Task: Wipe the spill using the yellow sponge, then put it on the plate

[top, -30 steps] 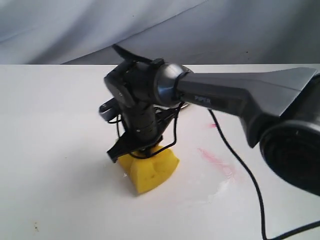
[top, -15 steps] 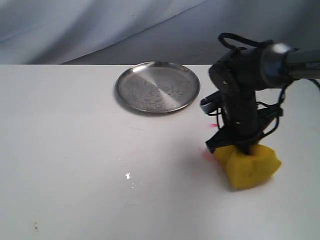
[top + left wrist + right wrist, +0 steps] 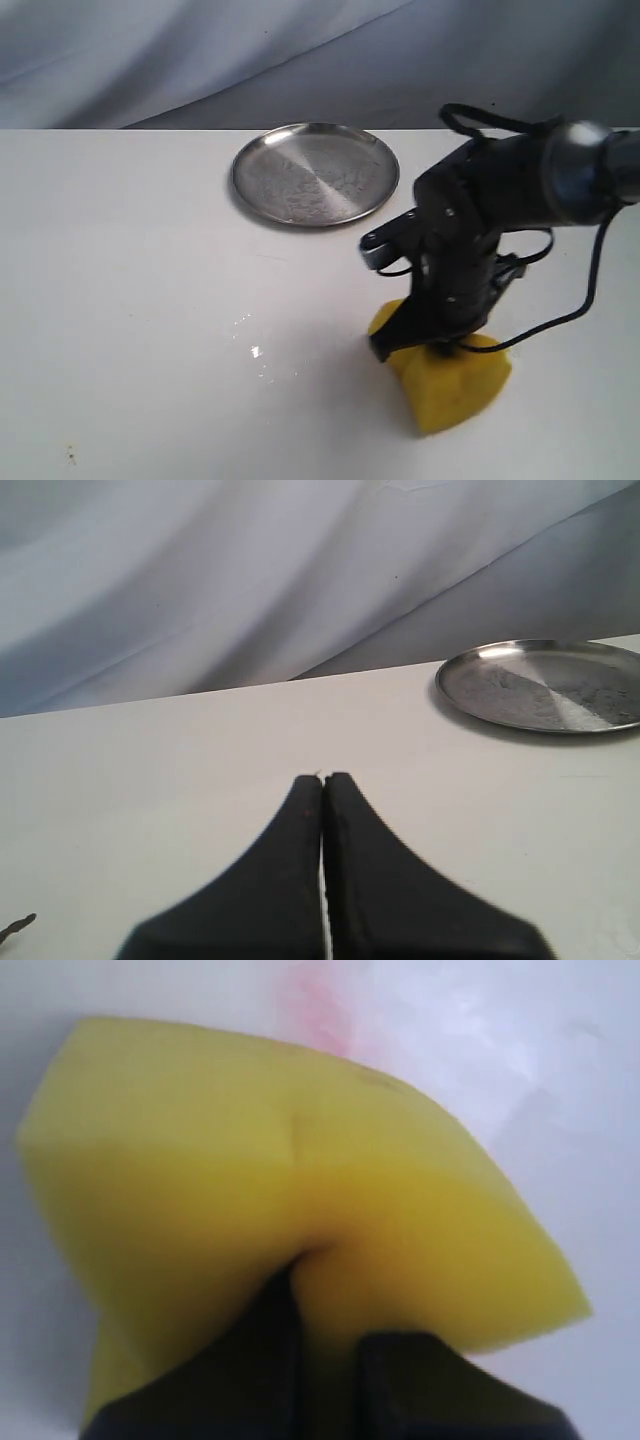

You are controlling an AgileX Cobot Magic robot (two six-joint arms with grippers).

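Pinching the sponge (image 3: pixel 455 390) deep with the right fingers (image 3: pixel 432 338), down on the desk (image 3: pixel 120 260) at 5 o'clock from the plate (image 3: pixel 300 190). Nothing in the left fingers (image 3: pixel 322 800), pressed together. Could easily spread that pink smear (image 3: pixel 320 1000), or skip the wet glints (image 3: pixel 252 345) at 9 o'clock of the sponge. Soft dented foam, might spring loose; slick scuffed round metal, might skid off.

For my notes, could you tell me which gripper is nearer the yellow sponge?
Right. The right gripper pinches the yellow sponge; the left gripper sits apart, no sponge in its view.
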